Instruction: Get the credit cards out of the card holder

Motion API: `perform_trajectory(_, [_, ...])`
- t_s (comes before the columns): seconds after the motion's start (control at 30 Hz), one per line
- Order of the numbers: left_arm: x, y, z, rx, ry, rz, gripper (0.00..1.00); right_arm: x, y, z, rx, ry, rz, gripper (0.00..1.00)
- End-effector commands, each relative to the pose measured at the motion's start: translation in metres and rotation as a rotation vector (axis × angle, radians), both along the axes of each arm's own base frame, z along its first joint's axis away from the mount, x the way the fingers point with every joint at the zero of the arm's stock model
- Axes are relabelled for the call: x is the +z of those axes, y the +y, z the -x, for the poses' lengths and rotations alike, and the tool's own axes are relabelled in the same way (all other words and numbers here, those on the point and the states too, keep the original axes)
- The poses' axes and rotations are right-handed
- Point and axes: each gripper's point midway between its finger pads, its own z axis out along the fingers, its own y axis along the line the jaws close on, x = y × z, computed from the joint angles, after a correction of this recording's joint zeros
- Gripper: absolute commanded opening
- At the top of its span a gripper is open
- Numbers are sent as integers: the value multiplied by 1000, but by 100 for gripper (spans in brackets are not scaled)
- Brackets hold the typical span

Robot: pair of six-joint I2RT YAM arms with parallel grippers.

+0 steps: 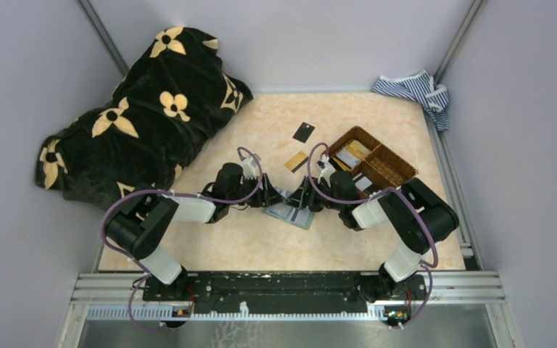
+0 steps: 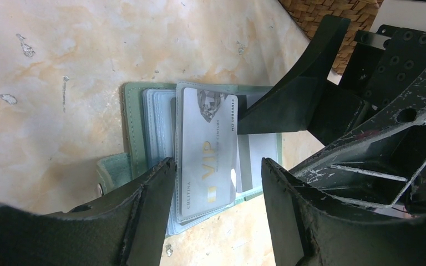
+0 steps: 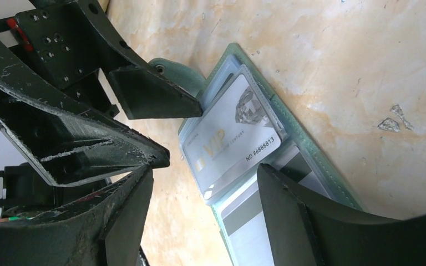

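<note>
Item: card holder [image 1: 290, 212], sage-green, lying open and flat on the marbled table [image 1: 246, 246], centre, directly between the two arms. Contents: clear sleeves stacked inside; uppermost sleeve holds one pale silver-white credit card [image 2: 208, 149] marked "VIP" in gold, still seated in its pocket; a second pale card [image 3: 241, 219] with a grey stripe shows in the opposite half. Left gripper [image 2: 216, 166]: jaws apart, holding nothing, one finger on each side of the VIP card, tips low over the wallet (contact with the sleeves cannot be told). Right gripper [image 3: 205, 169]: jaws spread wide, holding nothing, facing the left one across the wallet; one of its fingers reaches to the card's numbered end. Other items: black card [image 1: 304, 132] loose on the table beyond the wallet; gold card [image 1: 296, 161] just beside the brown woven basket [image 1: 395, 170], which stands to the right with pale items in its compartments; black blanket [image 1: 138, 116] with cream flowers at far left; striped cloth [image 1: 413, 90] in the far right corner.
</note>
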Motion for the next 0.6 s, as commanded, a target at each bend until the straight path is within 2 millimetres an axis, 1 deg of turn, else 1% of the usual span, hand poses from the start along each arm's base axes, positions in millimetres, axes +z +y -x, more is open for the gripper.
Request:
perform_trajectory(0.0, [-32,9,29,-48,113,-73,67,-32,-20,-7,-99,67,125,70])
perform_trajectory(0.2, [-28,8,31,-56,113,-63,66,-36,-17,-10,-112,73,125,68])
perform_trajectory(0.43, [-26,-4,46,-92,125,-57,66,-34,-10,-13,-112,71,80,68])
perform_trajectory(0.57, [-28,-10,54,-107,135,-55,66,-28,-5,-16,-102,54,48,67])
